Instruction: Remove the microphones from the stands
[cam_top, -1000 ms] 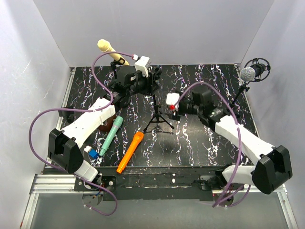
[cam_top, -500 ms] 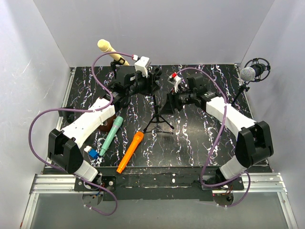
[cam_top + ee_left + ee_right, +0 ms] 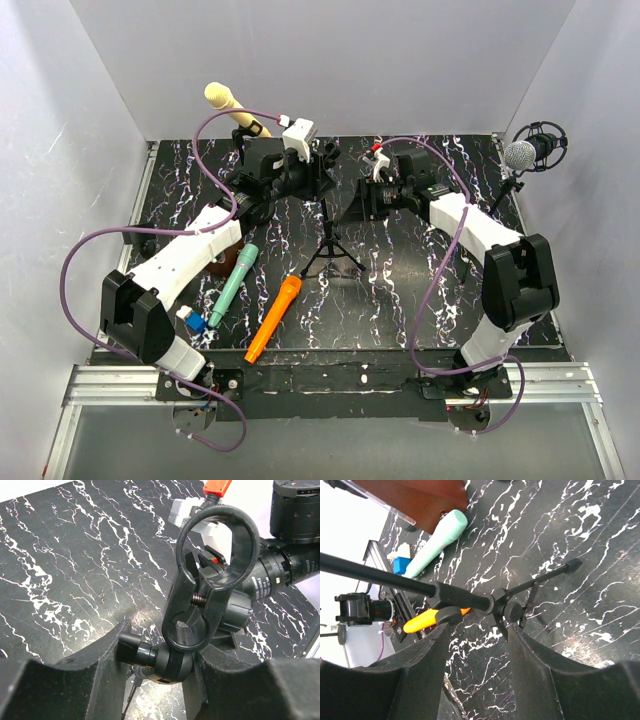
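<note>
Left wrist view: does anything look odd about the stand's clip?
The clip ring is empty: no microphone sits in it, though the left hand holds its joint. A green microphone and an orange microphone lie on the table.

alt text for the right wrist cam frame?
The open right end effector hovers at the black metal tripod stand, its slim pole crossing just beyond the two dark fingers beside the leg hub. Behind, on the black white-veined marble tabletop, lie a mint-green cylindrical microphone and an orange plastic microphone, partly hidden.
</note>
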